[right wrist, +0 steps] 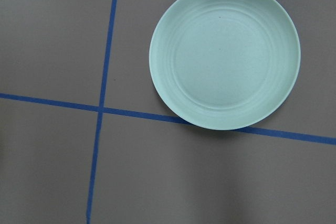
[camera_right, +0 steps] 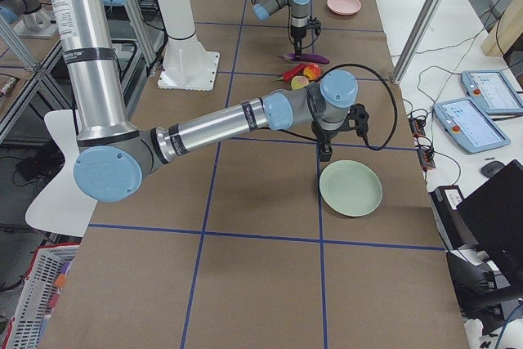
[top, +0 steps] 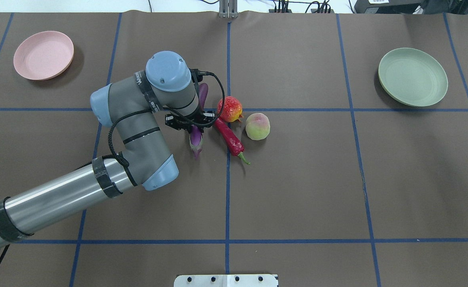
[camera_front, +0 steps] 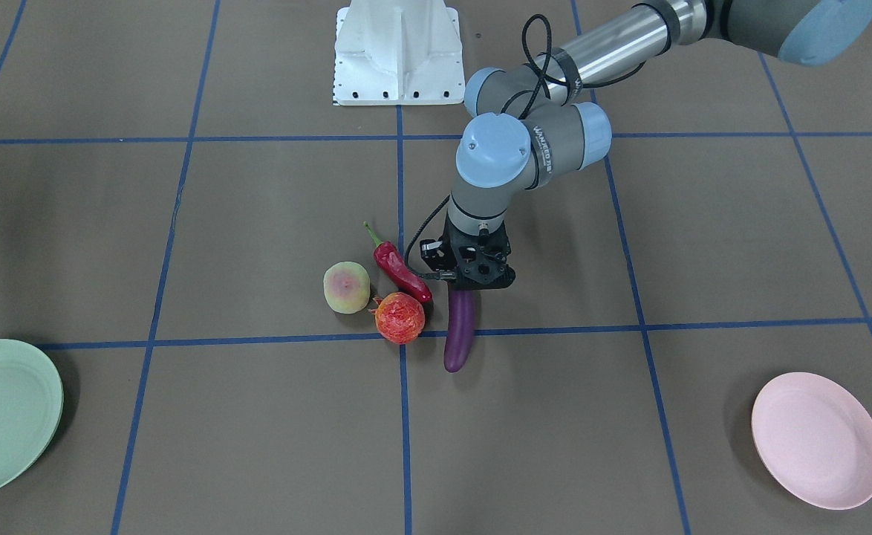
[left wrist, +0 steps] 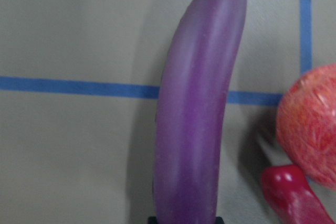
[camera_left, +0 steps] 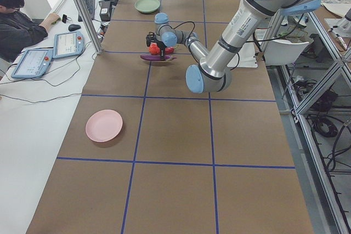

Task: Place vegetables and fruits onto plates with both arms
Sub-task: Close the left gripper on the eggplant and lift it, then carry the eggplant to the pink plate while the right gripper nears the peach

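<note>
The purple eggplant (camera_front: 459, 338) is held just above the table's middle, next to the red chili pepper (camera_front: 402, 271), the red-orange fruit (camera_front: 399, 317) and the peach (camera_front: 346, 287). My left gripper (camera_front: 472, 286) is down over the eggplant's calyx half. In the left wrist view the eggplant (left wrist: 197, 119) fills the frame, with dark finger edges tight at its sides, so the gripper looks shut on it. The pink plate (top: 43, 55) is bare at the far left. My right gripper (camera_right: 324, 151) hovers beside the bare mint green plate (right wrist: 224, 56); I cannot tell whether it is open or shut.
The white robot base (camera_front: 397, 52) stands at the near table edge. Blue tape lines grid the brown table. An operator (camera_left: 16, 23) with tablets sits beside the table's far long edge.
</note>
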